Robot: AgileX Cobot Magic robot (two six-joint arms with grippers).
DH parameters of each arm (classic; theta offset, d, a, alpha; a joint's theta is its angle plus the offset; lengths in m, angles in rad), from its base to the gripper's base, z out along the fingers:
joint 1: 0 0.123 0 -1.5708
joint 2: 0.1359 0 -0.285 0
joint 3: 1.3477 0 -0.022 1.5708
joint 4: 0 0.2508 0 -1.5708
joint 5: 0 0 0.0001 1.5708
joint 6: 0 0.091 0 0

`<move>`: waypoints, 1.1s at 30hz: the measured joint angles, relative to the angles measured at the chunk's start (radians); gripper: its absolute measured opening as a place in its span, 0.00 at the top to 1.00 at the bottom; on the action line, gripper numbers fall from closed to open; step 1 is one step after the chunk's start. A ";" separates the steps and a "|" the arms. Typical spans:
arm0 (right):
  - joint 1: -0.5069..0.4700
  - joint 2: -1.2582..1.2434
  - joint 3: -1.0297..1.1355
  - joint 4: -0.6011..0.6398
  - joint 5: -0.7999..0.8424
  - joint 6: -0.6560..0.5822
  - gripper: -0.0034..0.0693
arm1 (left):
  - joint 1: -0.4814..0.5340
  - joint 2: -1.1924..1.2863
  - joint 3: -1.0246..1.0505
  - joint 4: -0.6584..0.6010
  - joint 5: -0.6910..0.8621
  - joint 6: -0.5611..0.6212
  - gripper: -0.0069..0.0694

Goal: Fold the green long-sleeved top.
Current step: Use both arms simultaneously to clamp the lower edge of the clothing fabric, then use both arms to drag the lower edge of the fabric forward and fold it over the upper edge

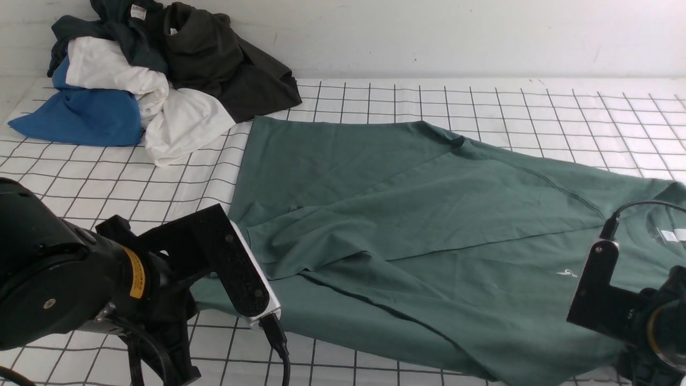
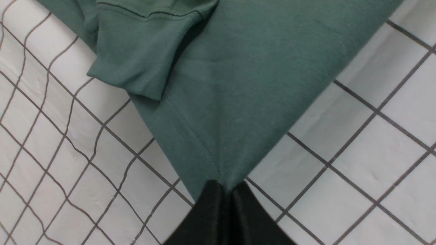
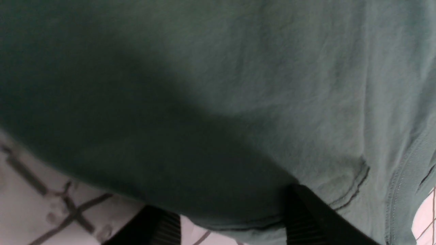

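Your left pincer (image 2: 227,190) is clamped tight on the near-left hem corner of the green top (image 1: 429,225), and the cloth runs taut out of its jaws. Your right pincer (image 3: 238,223) stands wide. Its fingers (image 3: 316,217) straddle the near shoulder edge just beside the ribbed collar (image 3: 405,170), and nothing is gripped there yet.

I judge the step to be securing that shoulder before the near edge is carried over to the far one. Push in so both layers sit between the fingers, then close.

The top lies flat across the gridded table (image 1: 375,96), hem left and collar right, with the sleeves crossed over its body. A cuff (image 2: 136,68) rests loose near the left grip, so lift both ends evenly or it may slide off. Stop short of the heap of clothes (image 1: 161,69), which lies just beside the far-left corner.
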 joint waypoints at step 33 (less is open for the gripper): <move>-0.251 0.363 -0.710 -0.082 -0.274 0.158 0.90 | 0.323 0.806 -0.917 0.025 -0.179 -0.428 0.89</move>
